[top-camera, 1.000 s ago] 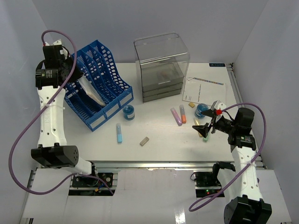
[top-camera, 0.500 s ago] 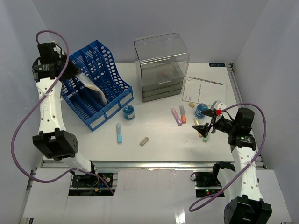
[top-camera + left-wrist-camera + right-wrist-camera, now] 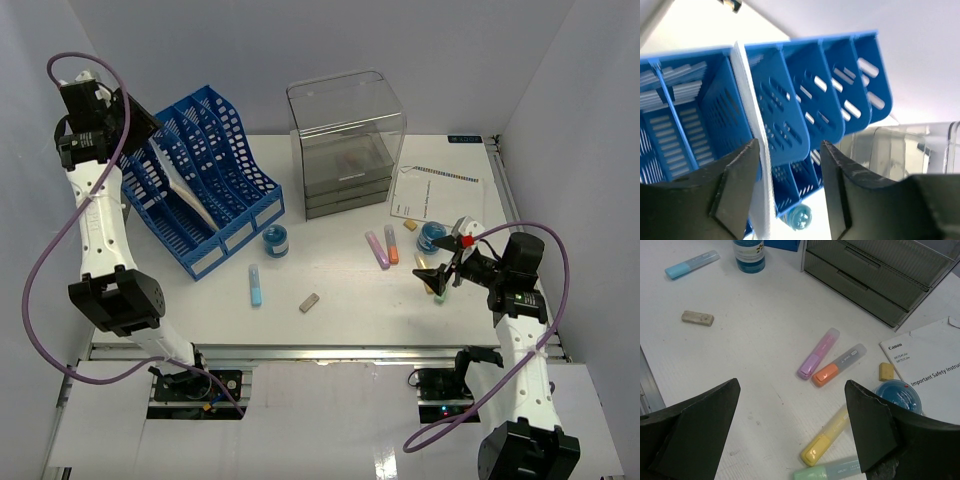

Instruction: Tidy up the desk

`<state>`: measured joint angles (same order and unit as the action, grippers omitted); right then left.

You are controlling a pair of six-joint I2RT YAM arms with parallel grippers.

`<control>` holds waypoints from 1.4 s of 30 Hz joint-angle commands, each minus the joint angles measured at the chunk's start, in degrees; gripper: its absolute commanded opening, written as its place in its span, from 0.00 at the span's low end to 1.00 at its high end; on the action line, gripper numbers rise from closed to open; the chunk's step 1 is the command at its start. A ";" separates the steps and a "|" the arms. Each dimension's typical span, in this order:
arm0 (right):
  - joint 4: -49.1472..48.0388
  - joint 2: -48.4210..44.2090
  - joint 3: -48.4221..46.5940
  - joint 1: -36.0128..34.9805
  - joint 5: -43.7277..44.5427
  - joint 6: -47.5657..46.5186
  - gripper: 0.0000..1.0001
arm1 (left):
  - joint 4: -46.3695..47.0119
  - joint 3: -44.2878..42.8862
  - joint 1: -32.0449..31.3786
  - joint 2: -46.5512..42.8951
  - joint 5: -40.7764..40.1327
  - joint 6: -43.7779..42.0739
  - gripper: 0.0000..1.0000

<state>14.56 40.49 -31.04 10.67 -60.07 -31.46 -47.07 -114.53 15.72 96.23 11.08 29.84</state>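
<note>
Top camera sat high, on the near side of the blue rack [image 3: 215, 175], and looked down over the whole desk [image 3: 340, 295]. Left wrist camera hung close above rack, looking along its slots. Right wrist camera sat low, right of rack, looking down at the pens. All three shared the jar [image 3: 275, 241] by rack.

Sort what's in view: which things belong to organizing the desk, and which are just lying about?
Part of the job: white flat desk, blue slotted plastic file rack, clear plastic drawer box, white sheet in the rack, purple highlighter pen, orange highlighter pen, light-blue highlighter pen, tan eraser block, blue round jar beside the rack, printed white leaflet.
Just there: purple cable loops, pale side walls.
</note>
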 commanded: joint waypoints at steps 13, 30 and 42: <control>-2.80 5.62 -2.86 3.12 5.41 8.08 0.95 | 27.32 26.64 -0.50 -28.10 27.51 4.37 0.98; 3.28 45.75 -38.70 2.95 36.63 19.69 0.96 | 44.59 65.09 -16.76 -52.18 39.56 12.15 0.98; -5.82 61.89 -44.24 1.10 51.09 27.85 0.90 | 49.16 78.80 -27.49 -53.26 33.28 13.15 0.98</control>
<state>16.43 101.67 -76.75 12.06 -18.51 -11.64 -2.13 -38.63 -9.02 43.39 47.47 42.61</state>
